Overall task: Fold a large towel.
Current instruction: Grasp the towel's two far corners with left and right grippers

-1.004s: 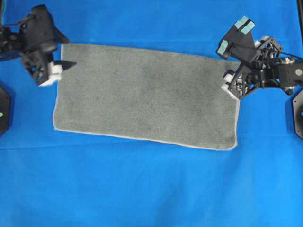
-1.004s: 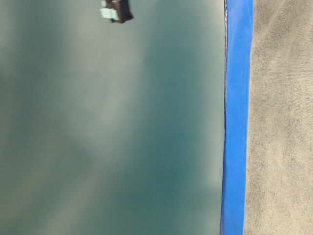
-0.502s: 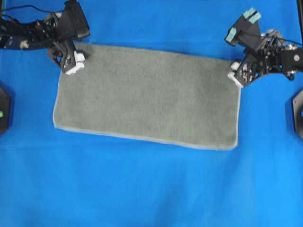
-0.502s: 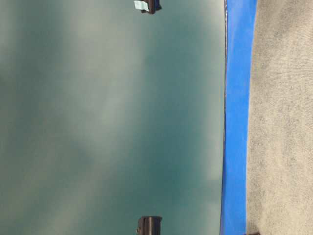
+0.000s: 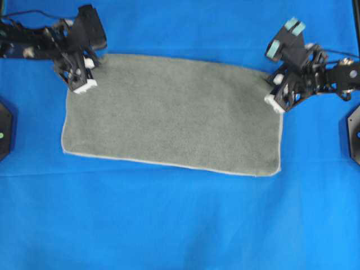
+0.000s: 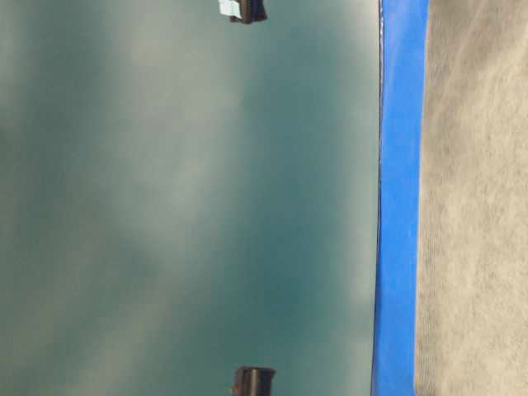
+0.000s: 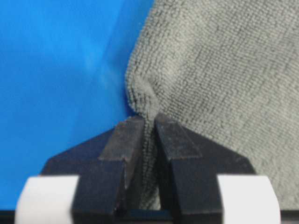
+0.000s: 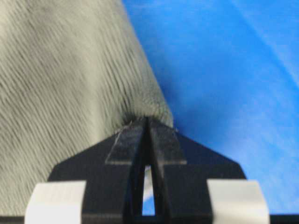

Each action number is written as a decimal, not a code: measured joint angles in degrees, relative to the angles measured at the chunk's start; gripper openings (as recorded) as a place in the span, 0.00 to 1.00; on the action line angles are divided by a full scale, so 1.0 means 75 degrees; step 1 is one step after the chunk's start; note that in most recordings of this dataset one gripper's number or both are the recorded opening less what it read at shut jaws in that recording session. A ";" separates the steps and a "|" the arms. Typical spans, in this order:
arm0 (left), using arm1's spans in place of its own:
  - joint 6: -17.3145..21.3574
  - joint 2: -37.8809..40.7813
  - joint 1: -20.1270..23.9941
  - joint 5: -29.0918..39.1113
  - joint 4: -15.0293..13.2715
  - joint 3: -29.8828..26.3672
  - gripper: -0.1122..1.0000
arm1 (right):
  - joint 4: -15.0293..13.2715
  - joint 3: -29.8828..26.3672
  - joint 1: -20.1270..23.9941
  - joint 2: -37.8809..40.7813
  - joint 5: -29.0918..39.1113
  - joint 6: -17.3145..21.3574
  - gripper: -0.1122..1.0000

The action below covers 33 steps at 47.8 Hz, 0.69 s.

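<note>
the tabletop (image 5: 169,225) is covered by a blue cloth (image 5: 180,22) that fills the overhead view, with faint creases seen toward the near side. the large towel (image 5: 174,115) is spread flat on that cloth between the two end effectors as a wide grey-green rectangle, its thin pale hem visible along the near edge and around the rounded near corners. the far left corner of the towel is pinched by the left end effector (image 5: 84,84), which is seen clenched: in the left wrist view the dark fingers (image 7: 124,149) are pressed together on a raised fold of the towel (image 7: 219,74), with the blue cloth (image 7: 56,70) lying to the left of the end effector (image 7: 148,122) and the rest of the towel stretching away ahead and to its right. the far right corner is gripped in the same way by the right end effector (image 5: 274,101); in the right wrist view its fingers (image 8: 163,140) are closed tight on a bunched tip of the towel (image 8: 60,74), the towel extending ahead and to the left of the end effector (image 8: 148,122) and the blue cloth (image 8: 224,70) to its right. in the table-level view, which is turned on its side, only a blurred strip of towel (image 6: 474,206), a band of blue cloth (image 6: 400,206) and two small dark arm parts at the edges can be made out.
</note>
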 measured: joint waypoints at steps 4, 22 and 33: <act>-0.0023 -0.0539 -0.0047 0.0551 0.0000 -0.0152 0.13 | 0.0035 -0.0094 0.0199 -0.0516 0.0480 0.0000 0.11; -0.0316 -0.3938 -0.1172 0.3223 -0.0047 -0.0879 0.13 | 0.0094 -0.1242 0.2168 -0.3551 0.3363 0.0000 0.11; -0.1371 -0.5227 -0.1805 0.3574 -0.0082 -0.0926 0.13 | -0.0082 -0.1652 0.2344 -0.3914 0.3809 0.0164 0.11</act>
